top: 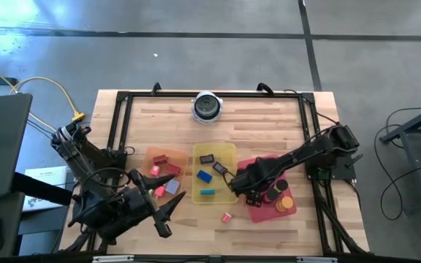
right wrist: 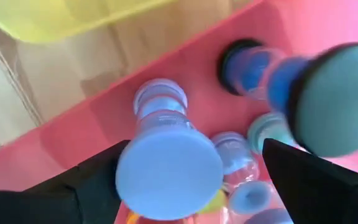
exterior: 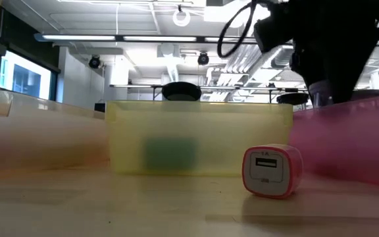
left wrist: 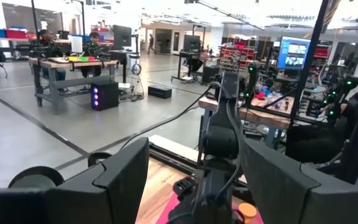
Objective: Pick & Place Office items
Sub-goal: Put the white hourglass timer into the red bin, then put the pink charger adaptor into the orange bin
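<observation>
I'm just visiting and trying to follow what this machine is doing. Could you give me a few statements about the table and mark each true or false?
1. The yellow tray lies between the orange tray and the red tray. True.
2. The right hand hangs above the orange tray. False: it is at the red tray's edge, beside the yellow one.
3. A small pink-and-white piece lies on the bare wood. True.
4. The left hand holds a blue block. False: it is open and empty.

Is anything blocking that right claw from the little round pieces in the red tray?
Nothing visible does. The right gripper hangs open directly over the red tray, and a pale blue round piece sits right between its fingers, with other round pieces crowded beside it.
</observation>
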Controlling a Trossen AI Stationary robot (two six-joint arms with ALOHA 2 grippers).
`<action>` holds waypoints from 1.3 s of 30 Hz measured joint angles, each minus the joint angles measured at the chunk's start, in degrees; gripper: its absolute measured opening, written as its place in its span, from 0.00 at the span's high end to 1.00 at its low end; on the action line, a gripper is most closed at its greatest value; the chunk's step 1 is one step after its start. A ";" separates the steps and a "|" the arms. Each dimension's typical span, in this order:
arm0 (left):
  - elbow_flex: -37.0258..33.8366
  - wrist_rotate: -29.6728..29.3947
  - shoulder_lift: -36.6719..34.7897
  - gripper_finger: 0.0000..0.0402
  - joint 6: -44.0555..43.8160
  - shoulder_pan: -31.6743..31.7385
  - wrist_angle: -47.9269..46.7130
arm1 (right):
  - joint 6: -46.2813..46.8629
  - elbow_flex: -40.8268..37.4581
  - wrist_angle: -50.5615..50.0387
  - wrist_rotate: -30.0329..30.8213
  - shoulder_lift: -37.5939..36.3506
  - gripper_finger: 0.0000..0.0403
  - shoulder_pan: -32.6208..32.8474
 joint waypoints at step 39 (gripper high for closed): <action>0.00 30.09 -3.25 0.49 -3.12 4.62 -33.91 | 32.44 2.16 5.22 48.35 -24.59 0.14 25.40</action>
